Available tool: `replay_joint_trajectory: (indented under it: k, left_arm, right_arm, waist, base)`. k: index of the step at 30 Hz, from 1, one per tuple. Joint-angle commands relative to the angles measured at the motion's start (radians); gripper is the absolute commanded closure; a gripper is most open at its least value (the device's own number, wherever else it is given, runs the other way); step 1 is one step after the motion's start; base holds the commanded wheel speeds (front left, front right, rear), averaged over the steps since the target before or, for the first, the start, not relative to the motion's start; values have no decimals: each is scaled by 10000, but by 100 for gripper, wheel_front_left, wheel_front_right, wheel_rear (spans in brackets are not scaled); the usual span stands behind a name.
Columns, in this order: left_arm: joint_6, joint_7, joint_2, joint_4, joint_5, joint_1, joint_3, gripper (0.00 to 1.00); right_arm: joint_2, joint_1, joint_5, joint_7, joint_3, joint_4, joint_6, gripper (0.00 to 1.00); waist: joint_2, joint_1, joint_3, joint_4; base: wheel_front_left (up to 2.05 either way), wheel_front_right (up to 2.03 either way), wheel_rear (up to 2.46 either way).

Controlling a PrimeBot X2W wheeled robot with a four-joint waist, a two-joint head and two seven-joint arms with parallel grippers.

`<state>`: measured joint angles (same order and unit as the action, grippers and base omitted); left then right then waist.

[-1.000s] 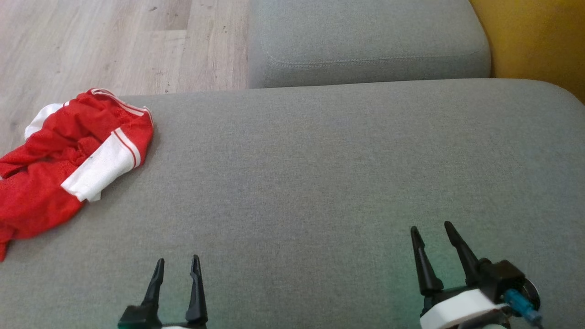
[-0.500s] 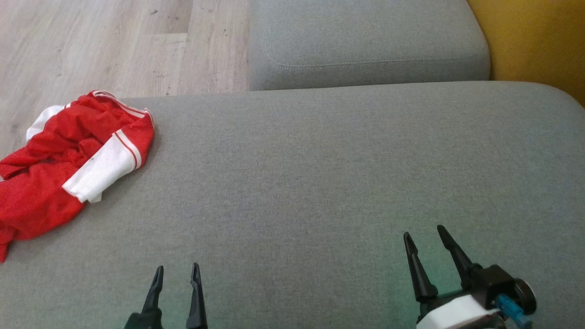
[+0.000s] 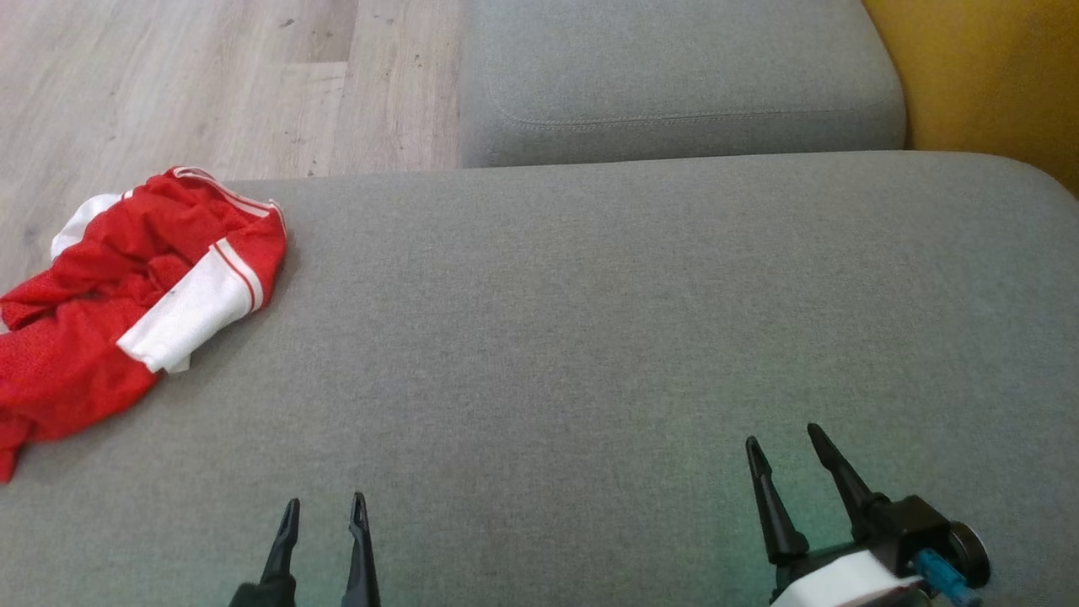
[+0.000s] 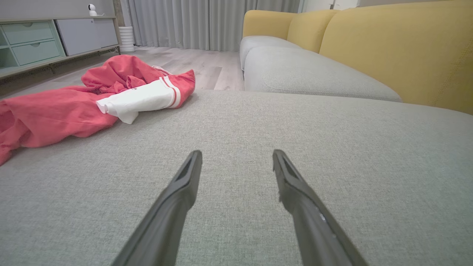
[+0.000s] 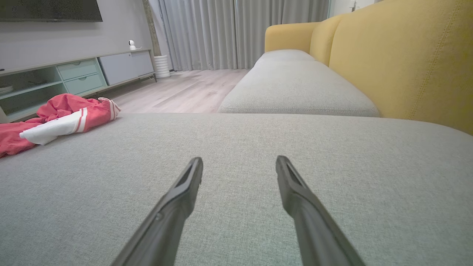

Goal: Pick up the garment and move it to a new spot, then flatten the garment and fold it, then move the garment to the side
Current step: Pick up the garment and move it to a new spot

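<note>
A crumpled red garment (image 3: 93, 312) with white striped cuffs lies at the far left edge of the grey cushion (image 3: 590, 320); part of it runs off the head view's left side. The left wrist view has the garment (image 4: 74, 99) ahead and to the left, the right wrist view has the garment (image 5: 59, 122) far left. My left gripper (image 3: 324, 506) is open at the bottom, well to the right of and nearer than the garment, nothing between its fingers (image 4: 177, 199). My right gripper (image 3: 784, 438) is open at the lower right, empty.
A second grey seat cushion (image 3: 674, 76) lies beyond the first, with a yellow backrest (image 3: 995, 76) on the right. Wooden floor (image 3: 169, 84) shows past the cushion's far left edge. A low cabinet (image 5: 74, 74) and curtains (image 5: 240, 33) stand across the room.
Both grippers have drawn back toward the bottom of the head view, still open. The garment has not moved; the view has shifted slightly.
</note>
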<state>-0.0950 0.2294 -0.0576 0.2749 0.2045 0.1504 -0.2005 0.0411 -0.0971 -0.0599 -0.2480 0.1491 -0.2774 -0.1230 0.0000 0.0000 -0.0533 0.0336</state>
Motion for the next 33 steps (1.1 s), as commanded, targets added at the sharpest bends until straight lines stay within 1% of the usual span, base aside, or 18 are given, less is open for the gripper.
replay_joint_trajectory:
  k: [1, 5, 9, 12, 20, 24, 29, 33]
  left_arm:
    - [-85, 23, -84, -377, 52, -303, 189, 0]
    - [-106, -29, -95, -436, 44, -321, 135, 0]
    - [-140, -110, -149, -571, 9, -366, 75, 0]
    - [-180, -185, -247, -705, -19, -393, 80, 0]
    - [-326, -360, -543, -1114, 12, -357, 256, 0]
    - [-438, -392, -658, -1301, 90, -210, 411, 0]
    - [-687, -230, -663, -1610, 291, 79, 740, 0]
    - [-810, -142, -632, -1764, 356, 213, 821, 0]
  right_arm:
    - [91, 255, 32, -138, 167, 310, -77, 0]
    - [91, 212, 29, -138, 68, 350, -77, 0]
    - [91, 153, 52, -138, -91, 437, -77, 0]
    - [91, 114, 32, -138, -135, 513, -77, 0]
    - [91, 186, -144, -138, 107, 606, -77, 0]
    - [91, 297, -205, -138, 348, 596, -77, 0]
    - [91, 709, -119, -138, 823, 477, -77, 0]
    - [91, 896, -99, -138, 970, 360, -77, 0]
  waist:
    - [0, 0, 6, 31]
    - [0, 0, 11, 225]
    - [0, 0, 25, 840]
    - [0, 0, 48, 1555]
    - [0, 0, 73, 3796]
    - [0, 0, 84, 4587]
    - [0, 0, 290, 4747]
    - [0, 0, 335, 4776]
  base:
    - [0, 0, 0]
    - [0, 0, 0]
    - [0, 0, 0]
    - [0, 0, 0]
    - [0, 0, 0]
    - [0, 0, 0]
    - [0, 0, 0]
    - [0, 0, 0]
